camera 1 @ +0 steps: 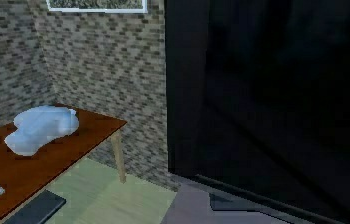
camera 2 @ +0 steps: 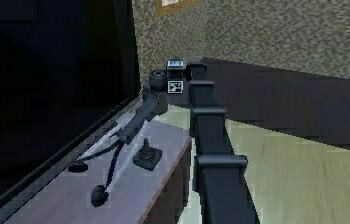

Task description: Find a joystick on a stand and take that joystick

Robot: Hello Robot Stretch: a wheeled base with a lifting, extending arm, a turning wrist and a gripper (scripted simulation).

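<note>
Forward view
Television: we see a large dark television [camera 1: 273, 90] across the view's right half, upright on a grey stand [camera 1: 198, 205].
Table: a brown wooden table [camera 1: 83, 140] stands at the view's left, against a wall of small stones [camera 1: 113, 60].
On the table: a pale, rumpled white lump [camera 1: 43, 128] lies near the far end, and a small flat pale thing [camera 1: 38, 208] lies at the near edge. We cannot name either one.
Wall: the bottom of a framed picture [camera 1: 96, 5] hangs at the top.

Arm side view
Arm: the dark bar of the arm [camera 2: 218, 160] rises from the bottom edge, with its white marked squares [camera 2: 178, 85] at the far end.
Gripper: the gripper [camera 2: 90, 180] slants down toward the view's left, over the stand [camera 2: 133, 195].
Fingers: the two thin fingers [camera 2: 123, 132] reach down toward the stand's top. We cannot tell how wide they are set, or whether they hold anything.
Joystick: the joystick [camera 2: 145, 156], a small dark base with a short upright stick, stands on the stand just beside the fingers, on their right. We cannot tell whether it touches them.
Screen: the television [camera 2: 43, 80] stands just behind the fingers, on their left.
</note>
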